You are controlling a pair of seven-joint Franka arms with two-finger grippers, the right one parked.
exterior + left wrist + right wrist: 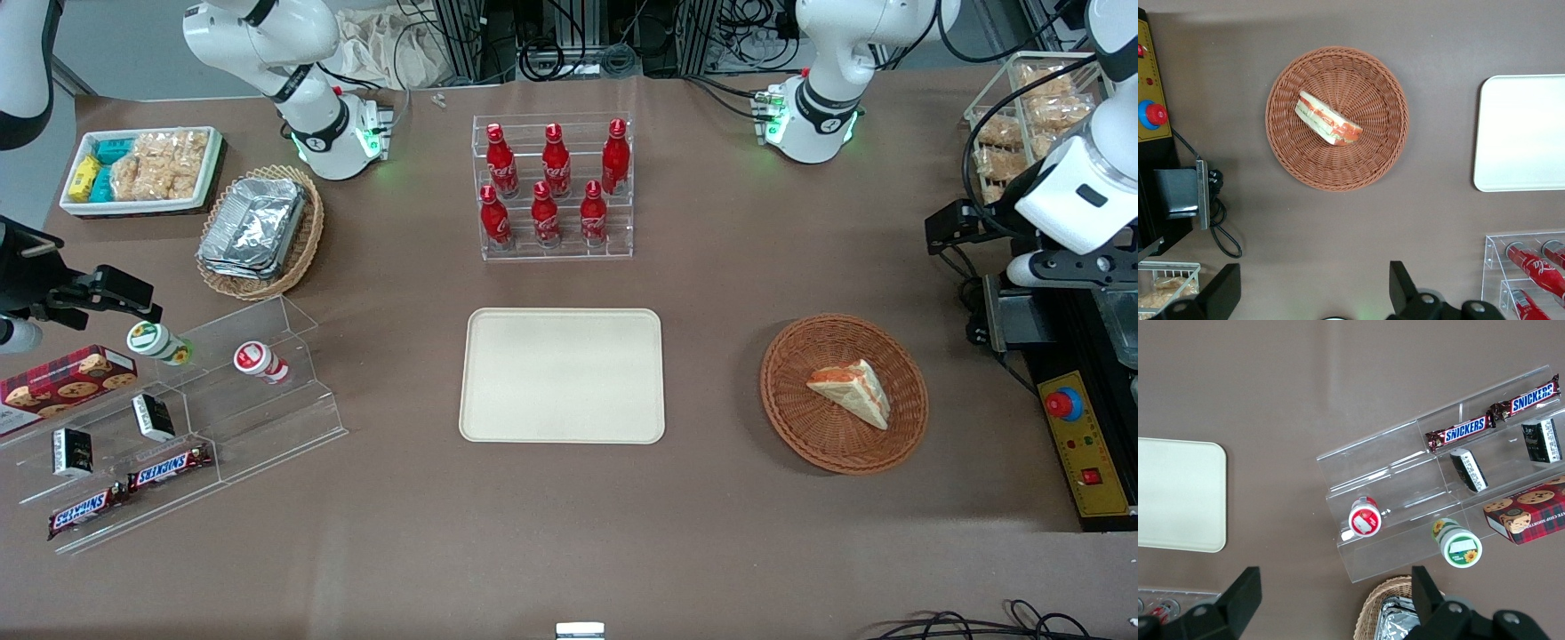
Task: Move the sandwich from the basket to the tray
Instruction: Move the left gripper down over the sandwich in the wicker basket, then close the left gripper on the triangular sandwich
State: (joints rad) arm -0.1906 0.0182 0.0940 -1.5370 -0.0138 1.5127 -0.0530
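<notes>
The pincer (1315,293) hangs high above the bare table (1338,240), its two dark fingers (1405,288) spread wide apart with nothing between them, off the basket toward the bread crate. Below it, the sandwich (1327,118) lies on its side near the middle of the round reddish-brown wicker basket (1288,160), filling edge showing. The cream tray (498,418) sits empty on the table, well apart from the basket toward the parked arm's end and nearer the front camera than the rack of red cola bottles (554,182).

The likely trouble is the grasp: the wedge is soft and tapered, so closing across the sloped faces could squeeze it out sideways or split the layers. How firm the bread is I cannot judge from here. A low approach could also catch the basket rim and drag it along.
</notes>
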